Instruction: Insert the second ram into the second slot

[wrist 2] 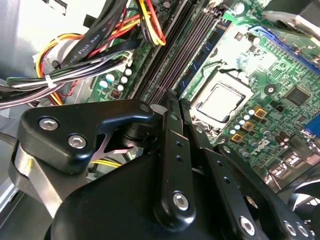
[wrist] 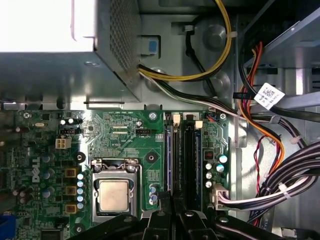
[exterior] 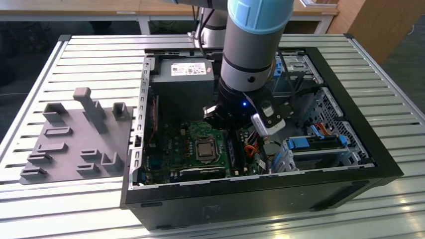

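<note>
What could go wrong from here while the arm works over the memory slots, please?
1. The gripper sits right over the narrow, closely spaced memory slots; a slight offset could press on the wrong slot or on a slot's edge.
2. The cable bundle and a white connector lie beside the slots and might snag.
3. The processor socket is close on the other side and could be struck.

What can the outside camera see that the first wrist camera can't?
The exterior view alone shows the whole black computer case, the grey fixture plate beside it on the slatted table, and the robot arm. The first wrist view alone shows the white cable tag close up. Both show the motherboard's silver processor and the grey power supply.
</note>
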Robot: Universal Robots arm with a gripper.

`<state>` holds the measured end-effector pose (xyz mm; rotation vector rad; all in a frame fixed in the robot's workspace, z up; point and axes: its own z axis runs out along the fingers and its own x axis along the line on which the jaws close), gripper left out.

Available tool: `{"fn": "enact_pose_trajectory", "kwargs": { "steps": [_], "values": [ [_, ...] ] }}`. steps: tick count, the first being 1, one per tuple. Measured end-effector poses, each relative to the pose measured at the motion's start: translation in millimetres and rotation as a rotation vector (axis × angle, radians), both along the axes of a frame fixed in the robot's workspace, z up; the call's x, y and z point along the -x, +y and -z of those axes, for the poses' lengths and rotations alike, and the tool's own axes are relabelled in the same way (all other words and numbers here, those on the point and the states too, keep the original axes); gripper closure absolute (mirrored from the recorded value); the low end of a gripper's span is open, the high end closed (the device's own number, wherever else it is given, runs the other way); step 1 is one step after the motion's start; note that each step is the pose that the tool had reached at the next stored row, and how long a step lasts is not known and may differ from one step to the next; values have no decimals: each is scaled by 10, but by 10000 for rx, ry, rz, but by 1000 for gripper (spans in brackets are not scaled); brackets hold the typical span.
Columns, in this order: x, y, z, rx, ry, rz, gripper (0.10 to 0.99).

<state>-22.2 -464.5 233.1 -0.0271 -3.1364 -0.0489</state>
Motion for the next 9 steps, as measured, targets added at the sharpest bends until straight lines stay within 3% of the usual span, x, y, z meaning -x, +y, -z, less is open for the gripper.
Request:
{"fn": "enact_pose_trajectory", "kwargs": {
  "steps": [9],
  "values": [
    [-5, -12, 4, 1, 0, 1, 949]
  ]
}}
